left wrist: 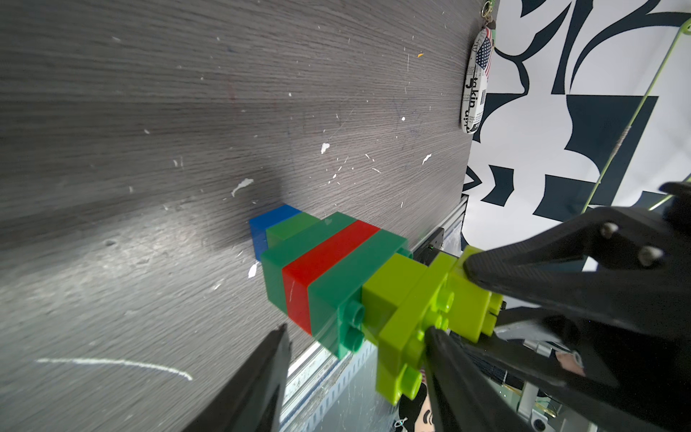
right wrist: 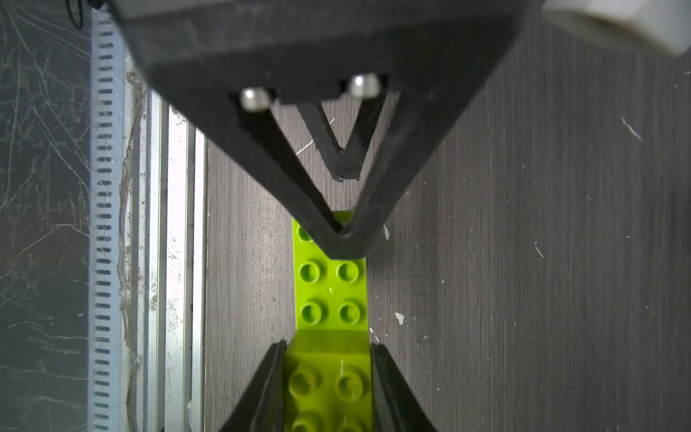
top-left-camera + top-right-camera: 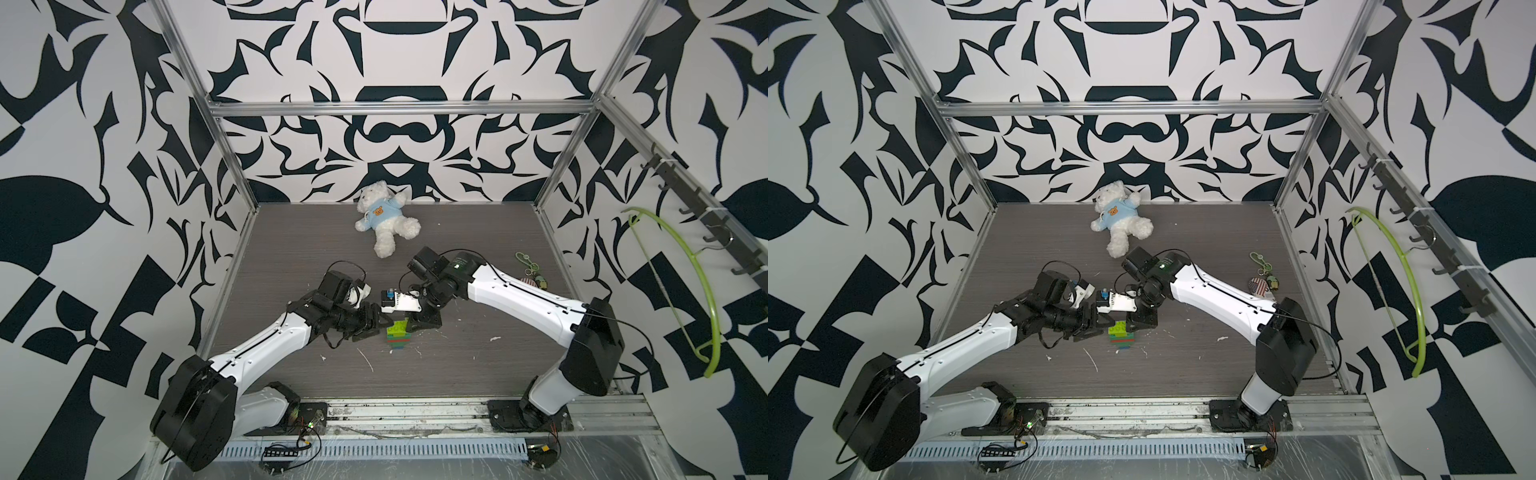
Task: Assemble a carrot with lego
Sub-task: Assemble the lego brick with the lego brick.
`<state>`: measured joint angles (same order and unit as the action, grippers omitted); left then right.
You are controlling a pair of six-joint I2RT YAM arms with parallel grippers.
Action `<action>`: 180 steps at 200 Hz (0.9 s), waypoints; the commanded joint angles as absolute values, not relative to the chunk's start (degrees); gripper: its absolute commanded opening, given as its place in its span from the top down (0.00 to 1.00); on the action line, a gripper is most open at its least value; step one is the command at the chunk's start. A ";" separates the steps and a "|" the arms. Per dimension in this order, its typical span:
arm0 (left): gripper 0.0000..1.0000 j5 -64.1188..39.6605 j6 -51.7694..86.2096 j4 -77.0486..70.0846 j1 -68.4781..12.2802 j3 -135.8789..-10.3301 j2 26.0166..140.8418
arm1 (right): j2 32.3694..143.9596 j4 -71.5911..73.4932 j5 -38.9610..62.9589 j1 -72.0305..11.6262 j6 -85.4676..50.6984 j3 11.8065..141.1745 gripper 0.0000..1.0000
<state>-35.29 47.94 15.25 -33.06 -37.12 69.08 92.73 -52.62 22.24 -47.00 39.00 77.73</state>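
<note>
Lying well behind the upright carrot (image 3: 397,334) is a teddy bear (image 3: 384,218). Arms (image 3: 266,336) (image 3: 523,299) bend inward: right fingers (image 3: 411,323) clamp its lime brick (image 2: 329,377); left fingers (image 3: 382,322) part-open, one touching studs.

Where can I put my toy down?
Bare: back left corner beside the teddy bear, and the front strip between the carrot and the metal rail. Crowded: the middle, where the left hand and right hand meet the carrot.
</note>
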 commanded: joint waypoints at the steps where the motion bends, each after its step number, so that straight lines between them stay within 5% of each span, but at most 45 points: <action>1: 0.37 -33.40 46.95 18.57 -33.18 -37.59 69.37 | 94.65 -55.52 18.20 -46.97 38.77 75.67 0.75; 24: 0.37 -33.40 46.98 18.80 -33.18 -37.93 69.33 | 94.49 -54.96 17.74 -47.11 37.89 75.89 0.73; 92: 0.27 -33.09 49.29 19.19 -33.20 -41.46 66.92 | 88.01 -48.65 23.58 -47.10 34.86 78.51 0.39; 127: 0.20 -29.42 47.15 23.55 -32.68 -44.93 64.33 | 83.32 -45.44 26.06 -46.64 32.39 76.73 0.31; 180: 0.21 -12.19 28.70 41.98 -14.70 -51.62 61.00 | 73.76 -32.16 27.38 -41.75 17.83 69.60 0.30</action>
